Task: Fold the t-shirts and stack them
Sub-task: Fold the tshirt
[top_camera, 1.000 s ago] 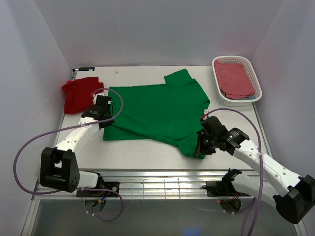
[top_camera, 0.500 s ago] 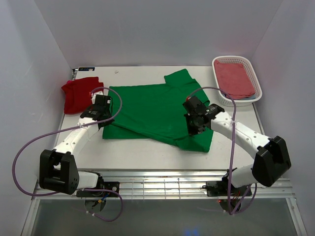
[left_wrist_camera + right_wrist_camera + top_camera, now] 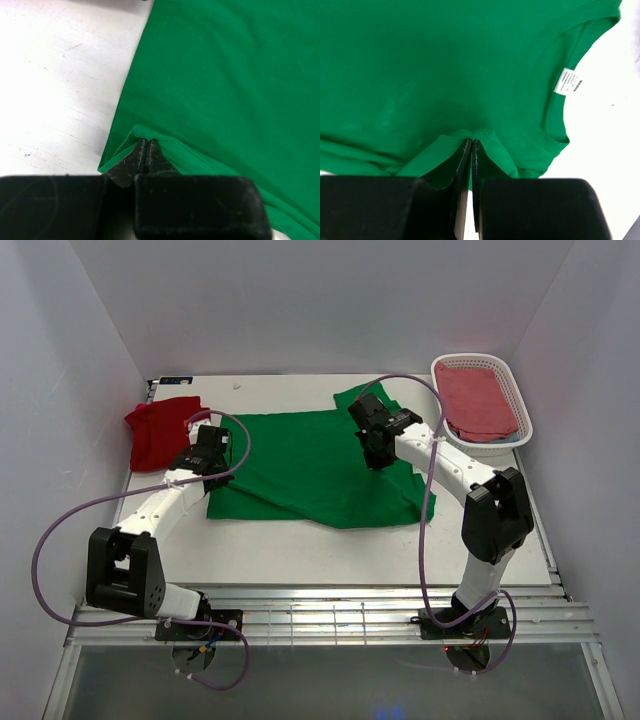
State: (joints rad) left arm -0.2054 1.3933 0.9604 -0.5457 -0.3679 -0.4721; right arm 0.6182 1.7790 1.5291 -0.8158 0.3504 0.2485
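The green t-shirt (image 3: 310, 465) lies spread across the middle of the table, partly folded over itself. My left gripper (image 3: 205, 457) is shut on its left edge; the left wrist view shows the green hem (image 3: 150, 135) pinched between the closed jaws (image 3: 146, 150). My right gripper (image 3: 375, 445) is shut on a fold of the same shirt and holds it over the shirt's upper right part; the right wrist view shows the pinched cloth (image 3: 475, 134) at the jaws (image 3: 471, 147), with the collar and a white label (image 3: 568, 81) beyond. The red t-shirt (image 3: 160, 430) lies crumpled at the far left.
A white basket (image 3: 515, 400) at the far right holds pink cloth (image 3: 475, 400). White walls enclose the table on three sides. A metal rail (image 3: 330, 605) runs along the near edge.
My right gripper has carried the shirt's lower right part up and leftward from the near right corner, folding it over the shirt. My left gripper has shifted slightly away, still holding the edge.
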